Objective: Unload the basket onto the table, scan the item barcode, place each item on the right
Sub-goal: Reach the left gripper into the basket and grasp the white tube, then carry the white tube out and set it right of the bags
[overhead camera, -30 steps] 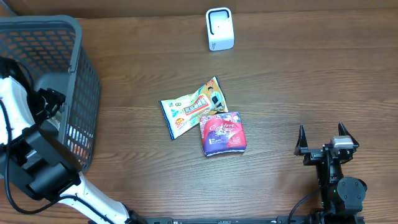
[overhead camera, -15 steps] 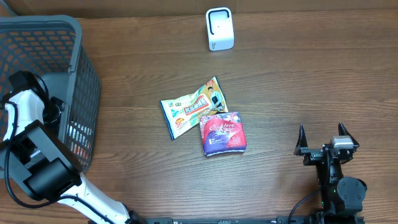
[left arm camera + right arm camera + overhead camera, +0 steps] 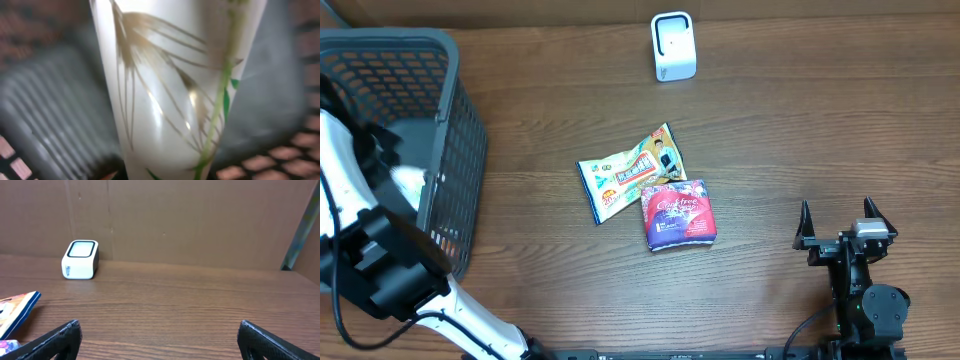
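My left hand [image 3: 388, 160] is clamped on the white leaf-print pack [image 3: 170, 90] inside the basket [image 3: 470, 140]; right hand [image 3: 837, 215] gapes open. I'd lift clear of the rim, then face its barcode to the scanner [image 3: 673, 46]

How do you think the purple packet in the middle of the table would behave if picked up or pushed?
The purple packet looks puffy, so it would probably squash rather than stay stiff. Its wrapper seems glossy, perhaps slippery. It lies flat, so it is unlikely to roll.
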{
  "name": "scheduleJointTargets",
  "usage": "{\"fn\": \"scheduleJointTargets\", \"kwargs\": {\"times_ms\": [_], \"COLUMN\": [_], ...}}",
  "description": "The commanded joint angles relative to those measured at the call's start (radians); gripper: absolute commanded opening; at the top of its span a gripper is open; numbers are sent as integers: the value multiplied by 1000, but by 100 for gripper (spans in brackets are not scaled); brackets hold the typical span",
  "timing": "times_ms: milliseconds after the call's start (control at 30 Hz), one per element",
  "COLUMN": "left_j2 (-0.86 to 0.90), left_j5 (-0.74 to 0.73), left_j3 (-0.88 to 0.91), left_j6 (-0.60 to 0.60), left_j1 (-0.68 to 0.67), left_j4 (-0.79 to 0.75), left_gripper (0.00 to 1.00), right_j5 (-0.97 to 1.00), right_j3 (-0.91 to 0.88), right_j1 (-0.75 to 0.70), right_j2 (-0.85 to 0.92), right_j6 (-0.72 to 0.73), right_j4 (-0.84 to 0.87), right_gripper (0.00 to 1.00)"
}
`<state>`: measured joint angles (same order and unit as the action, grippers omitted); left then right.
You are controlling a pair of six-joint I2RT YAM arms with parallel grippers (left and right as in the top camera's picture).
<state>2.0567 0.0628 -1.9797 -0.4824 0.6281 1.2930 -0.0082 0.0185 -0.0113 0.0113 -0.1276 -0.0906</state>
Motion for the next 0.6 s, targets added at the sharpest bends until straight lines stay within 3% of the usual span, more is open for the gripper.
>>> {"fn": "scheduleJointTargets", "kwargs": {"times_ms": [0, 167, 300, 433, 567], "left_j2": [-126, -270, -371, -397, -355], "left_j5": [-96, -272, -373, -390, -242], "left_j3": [-186, -266, -266, -263, -200], "left_j6": [72, 105, 106, 125, 144], "left_j1": [-16, -55, -160, -402, -653], "left_j4": [41, 32, 39, 84, 79], "left_gripper": [4, 4, 4, 4, 4], "right_j5": [7, 7, 7, 7, 7], "right_j3": [-10, -10, -10, -10, -10], "right_j1": [5, 5, 5, 5, 5], "right_j2": [-8, -8, -8, -8, -8], "right_j6": [-1, -1, -1, -1, -1], "right_j4": [7, 7, 7, 6, 6], "right_gripper": [100, 100, 100, 100, 100]}}
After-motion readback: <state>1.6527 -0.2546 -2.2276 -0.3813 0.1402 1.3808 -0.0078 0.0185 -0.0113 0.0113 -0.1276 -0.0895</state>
